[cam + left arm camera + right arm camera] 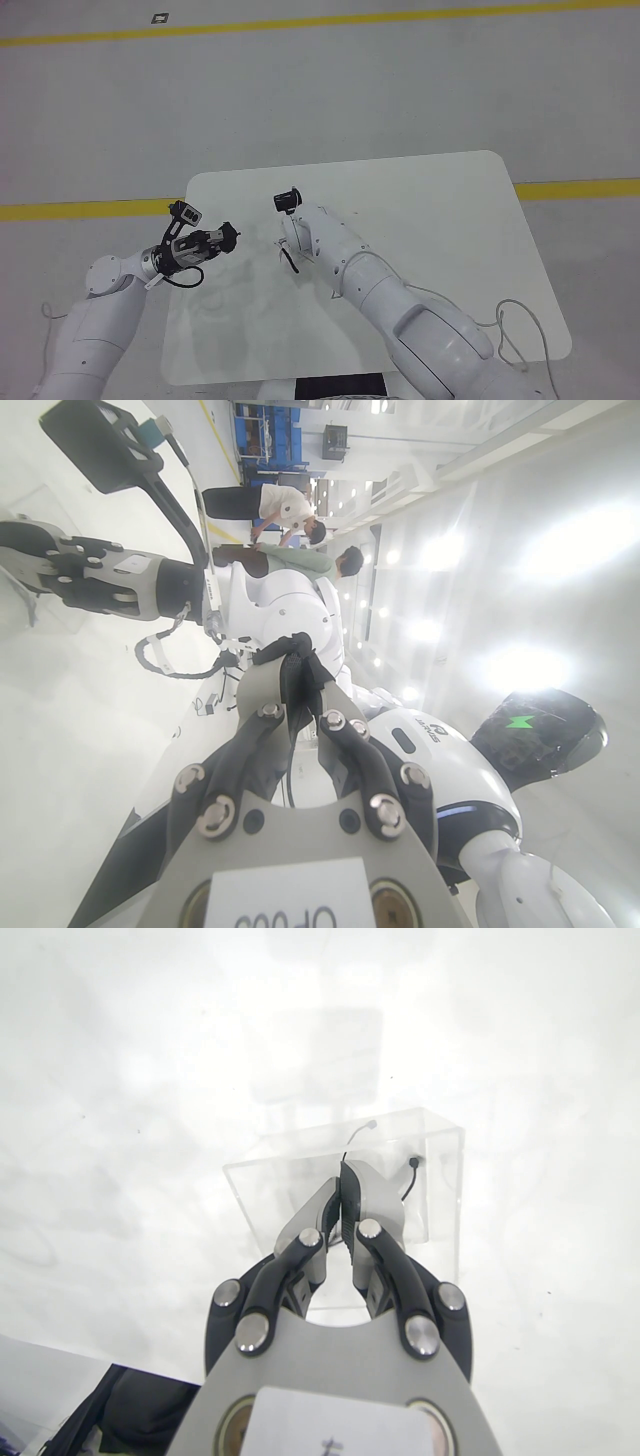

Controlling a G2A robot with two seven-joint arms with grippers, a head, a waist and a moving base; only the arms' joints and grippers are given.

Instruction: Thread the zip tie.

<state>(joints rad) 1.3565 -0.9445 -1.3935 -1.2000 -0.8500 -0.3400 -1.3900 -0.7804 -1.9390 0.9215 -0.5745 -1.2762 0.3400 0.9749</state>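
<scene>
Pinches a black zip tie point(290, 750) in left hand point(297, 655), hovers closed right hand point(341, 1178) over clear box point(440, 1188); yet to thread.

I am pinching a thin black zip tie point(344, 1158) in my left gripper, with only its tip poking out. Two more black ties are lying curved inside the clear box point(445, 1188).

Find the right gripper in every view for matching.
Top view: right gripper, over the white table, left of centre.
Left wrist view: right gripper, beyond the left gripper, down at the table.
Right wrist view: right gripper, shut over a clear box.
Shared landmark: that table.
</scene>
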